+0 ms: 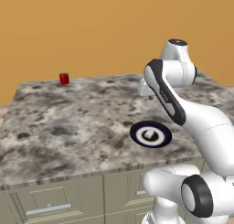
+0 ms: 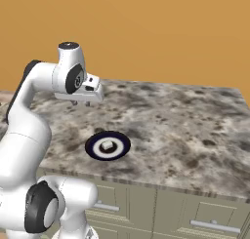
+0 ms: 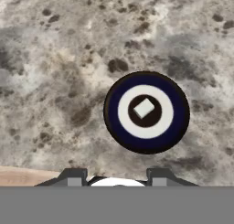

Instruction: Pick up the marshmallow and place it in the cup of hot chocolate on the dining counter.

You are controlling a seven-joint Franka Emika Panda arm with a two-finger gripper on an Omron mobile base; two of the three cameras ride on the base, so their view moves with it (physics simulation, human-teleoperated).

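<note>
Our claw (image 3: 114, 177) hung released and empty at the hand view's bottom edge. The marshmallow (image 3: 144, 108) lay on the plate (image 3: 114, 122), centre-right. The cup of hot chocolate (image 1: 64, 78) stood upper left on the dining counter (image 1: 68, 127); everything remained.

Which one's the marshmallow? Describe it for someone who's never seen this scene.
Start at the granite dining counter and find the round plate with the dark blue rim near its front edge. The marshmallow sits on the plate's dark centre: a tiny off-white cube, unlike the red cup of hot chocolate at the counter's far corner.
</note>
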